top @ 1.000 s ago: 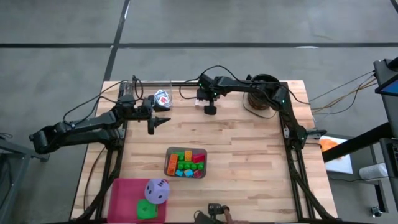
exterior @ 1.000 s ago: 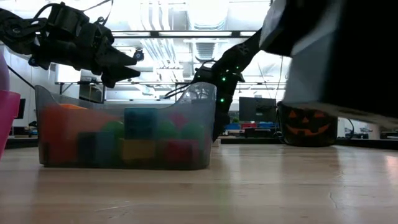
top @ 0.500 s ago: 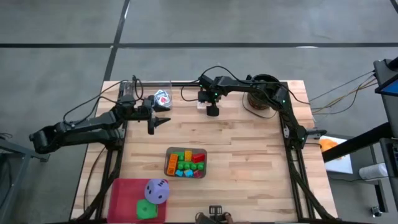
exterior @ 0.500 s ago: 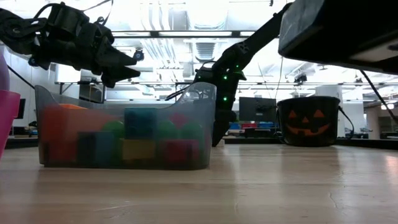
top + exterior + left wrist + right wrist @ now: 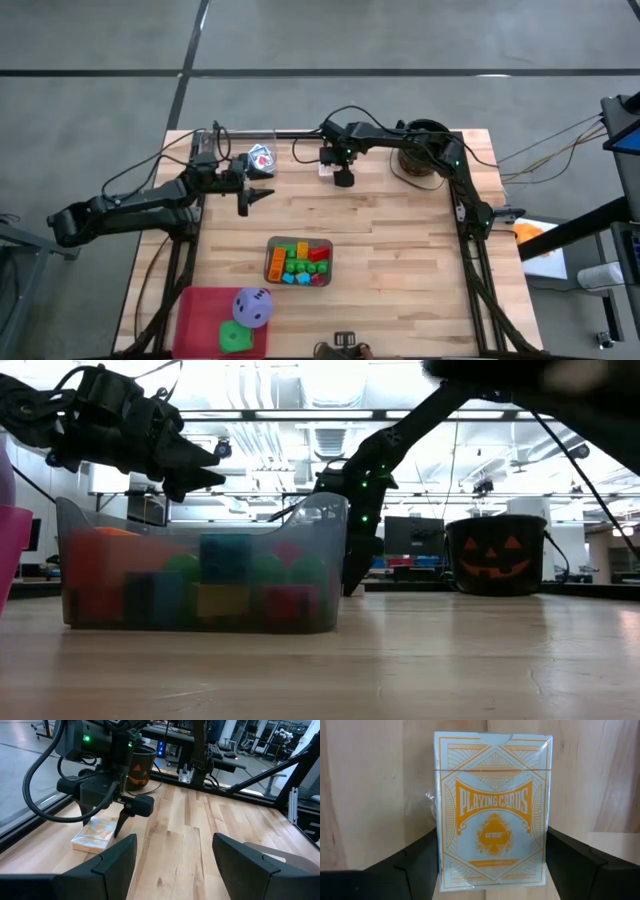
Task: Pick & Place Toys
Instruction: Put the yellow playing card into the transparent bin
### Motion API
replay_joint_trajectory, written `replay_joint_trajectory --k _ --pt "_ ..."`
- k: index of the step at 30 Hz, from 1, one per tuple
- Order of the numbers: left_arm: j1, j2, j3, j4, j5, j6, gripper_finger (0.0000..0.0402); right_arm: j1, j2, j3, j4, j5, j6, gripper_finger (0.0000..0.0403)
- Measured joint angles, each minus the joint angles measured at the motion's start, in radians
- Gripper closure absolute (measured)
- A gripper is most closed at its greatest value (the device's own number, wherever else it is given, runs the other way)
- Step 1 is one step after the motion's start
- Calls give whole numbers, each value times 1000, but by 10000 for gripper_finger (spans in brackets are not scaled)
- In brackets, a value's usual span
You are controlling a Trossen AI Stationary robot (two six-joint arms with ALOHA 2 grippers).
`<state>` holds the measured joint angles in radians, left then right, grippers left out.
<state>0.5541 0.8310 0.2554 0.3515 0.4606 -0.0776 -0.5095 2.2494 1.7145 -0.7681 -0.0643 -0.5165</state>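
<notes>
Lettering "PLAYING CARDS" marks the card box straddled by the right end effector, fingers closing on it

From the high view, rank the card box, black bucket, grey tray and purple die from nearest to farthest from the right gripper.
Measured from the right gripper:
1. Card box, directly beneath it.
2. Black bucket, at the far right corner.
3. Grey tray, mid-table.
4. Purple die, at the near left edge.

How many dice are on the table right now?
2, both on the pink tray at the table's near left corner: the purple die and the green die just in front of it.
</notes>
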Motion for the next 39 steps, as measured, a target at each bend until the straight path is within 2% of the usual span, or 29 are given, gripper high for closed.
replay_joint_trajectory --k 4,12,16,21,25,28,34,39 --pt "0 0 0 0 0 0 137 0 -27 -6 -10 -57 0 109" --pt "0 0 -1 1 0 3 137 7 -65 -4 12 -277 12 109" --pt "-2 0 -1 -12 3 6 137 8 -71 -4 13 -425 12 109" --pt "-23 0 -1 -27 3 46 137 9 -73 -2 0 -579 12 109" --pt "-86 3 -2 -28 -9 139 137 13 -79 -1 -15 -681 15 109" --pt "-168 12 -2 -27 -121 227 137 21 -80 0 -27 -731 18 109" --pt "-340 86 7 15 -383 383 137 43 -86 1 -31 -741 25 109" --pt "-429 188 18 111 -515 460 122 64 -89 2 -42 -742 26 109"
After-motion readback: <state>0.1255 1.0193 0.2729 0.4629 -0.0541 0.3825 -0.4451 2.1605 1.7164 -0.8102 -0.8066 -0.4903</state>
